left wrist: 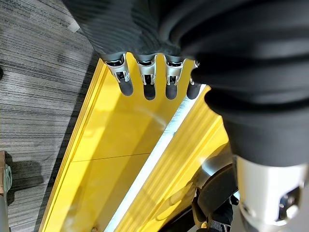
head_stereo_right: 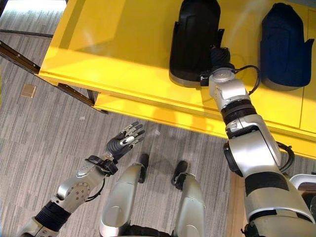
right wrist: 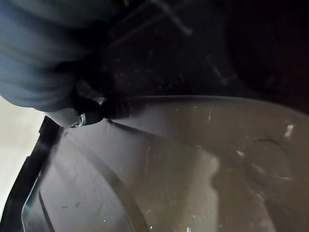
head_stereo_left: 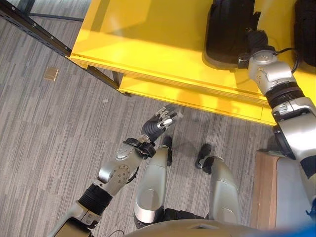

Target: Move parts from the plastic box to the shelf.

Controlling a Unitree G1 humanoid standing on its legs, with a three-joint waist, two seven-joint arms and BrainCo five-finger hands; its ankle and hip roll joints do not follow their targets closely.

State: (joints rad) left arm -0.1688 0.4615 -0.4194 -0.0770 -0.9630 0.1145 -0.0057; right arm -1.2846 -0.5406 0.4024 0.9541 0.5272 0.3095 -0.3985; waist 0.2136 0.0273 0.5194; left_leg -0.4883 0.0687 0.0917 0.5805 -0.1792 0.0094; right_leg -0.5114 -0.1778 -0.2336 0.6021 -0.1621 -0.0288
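Placement underway, upper right: right robot hand point(head_stereo_right: 220, 58) against glossy black moulded plastic part point(head_stereo_right: 193, 39) on yellow shelf point(head_stereo_right: 113, 54); grip closed. Left robot hand point(head_stereo_right: 123, 138) wide, idle. Recommended: settle part flat before release.

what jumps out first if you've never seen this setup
The bright yellow shelf across the top, with a black part standing on it and a dark blue part to its right. The right hand grips the black part; the left hand hangs open over grey carpet.
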